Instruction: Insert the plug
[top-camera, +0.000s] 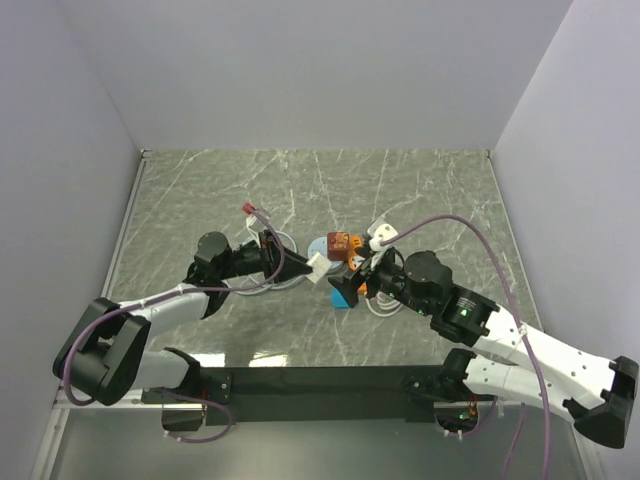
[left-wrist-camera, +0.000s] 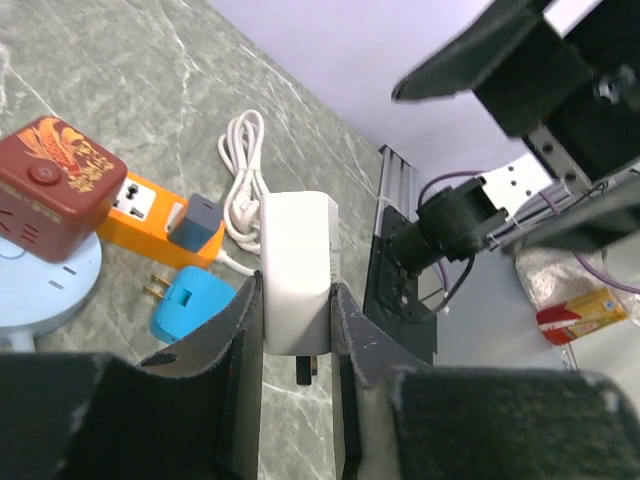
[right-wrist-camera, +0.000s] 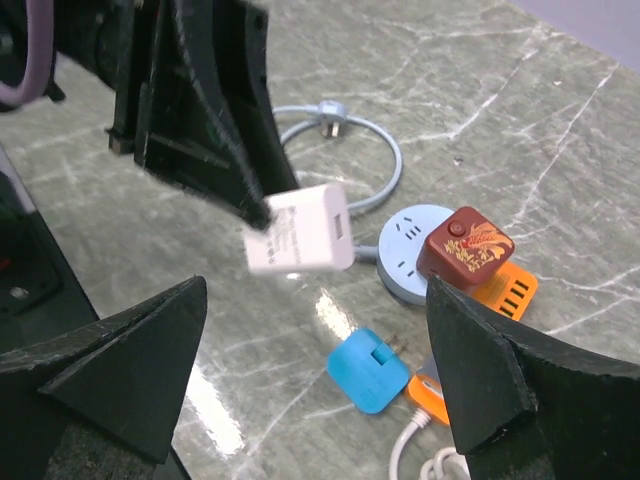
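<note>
Marble table (top-camera: 420, 190), pale walls around. Left claw (left-wrist-camera: 296, 335) is clamped on the white plug (left-wrist-camera: 297, 265) (a dark prong shows beneath), which sits just at 6 o'clock of the round socket (top-camera: 316, 245) in the top view. Right claw (right-wrist-camera: 315, 300), at the plug's 3 o'clock, stands wide apart, holding nothing

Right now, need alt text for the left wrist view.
The left gripper pinches a white adapter between its black fingers, over a marble table. Beyond it lie a blue plug, an orange socket strip, a red cube adapter at the edge of a round pale-blue power strip, and a coiled white cable.
</note>
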